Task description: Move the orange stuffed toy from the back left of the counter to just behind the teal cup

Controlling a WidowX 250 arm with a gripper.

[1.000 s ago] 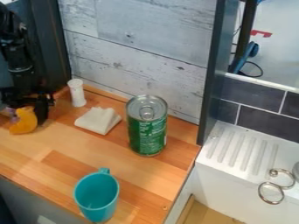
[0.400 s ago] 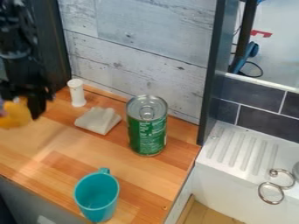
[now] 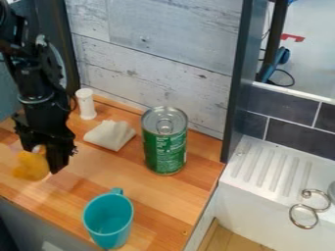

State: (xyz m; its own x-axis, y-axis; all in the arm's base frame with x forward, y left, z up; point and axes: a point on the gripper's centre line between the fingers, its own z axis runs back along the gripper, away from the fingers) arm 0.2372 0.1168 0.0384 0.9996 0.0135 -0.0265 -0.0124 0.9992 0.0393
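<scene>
Holding is the step in hand: your black two-finger gripper grips a rounded yellow-orange object, its fingers parted by that object's width, left of the tall green metal can. Any move likely calls for steady pressure and clearance around the teal cup before the can, whose label bears pale lettering.

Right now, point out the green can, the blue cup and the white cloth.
Green can (image 3: 165,147): camera view, on the front of its side.
Blue cup (image 3: 110,238): camera view, on its outer wall.
White cloth (image 3: 110,136): camera view, on its folded middle.
</scene>
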